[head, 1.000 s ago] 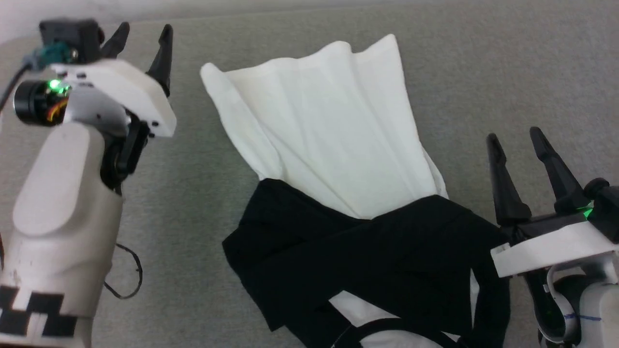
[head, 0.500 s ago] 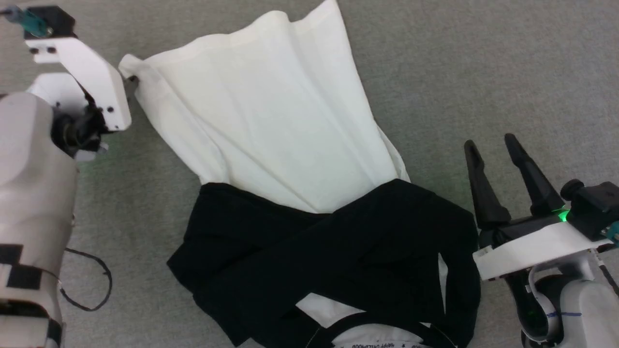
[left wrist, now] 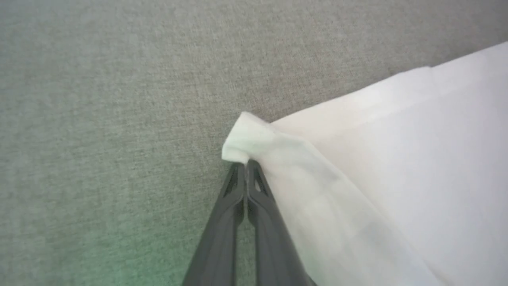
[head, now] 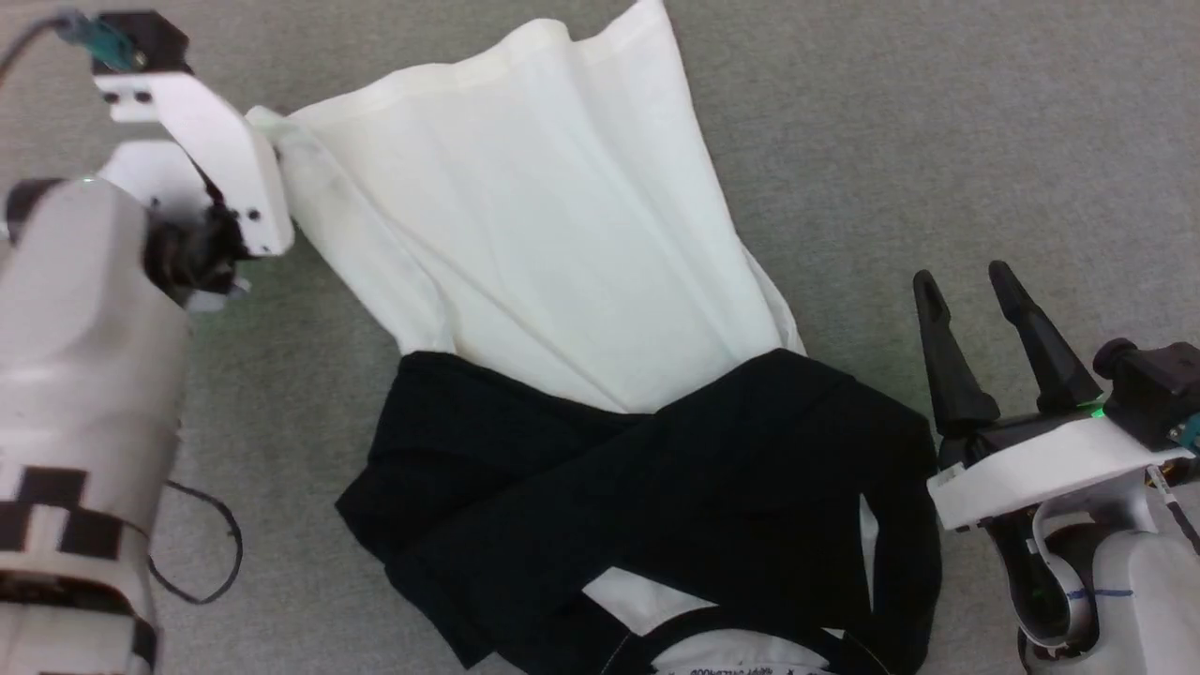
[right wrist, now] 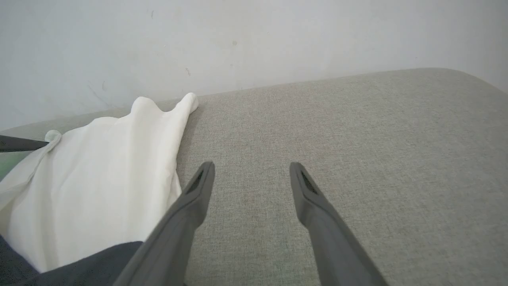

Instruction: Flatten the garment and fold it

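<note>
Closed since the earlier frame, the left gripper [left wrist: 246, 163] pinched a garment [left wrist: 377, 167] corner at its tips — likely to pull it flat — the right gripper [head: 961, 272] open, empty.

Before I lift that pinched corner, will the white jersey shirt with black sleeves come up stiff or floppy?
Probably floppy: the white jersey shirt with long black sleeves lies in soft ripples, its corner bunched between the shut fingers of the left gripper. The rest would likely trail behind, and the loosely crossed sleeves may shift.
</note>
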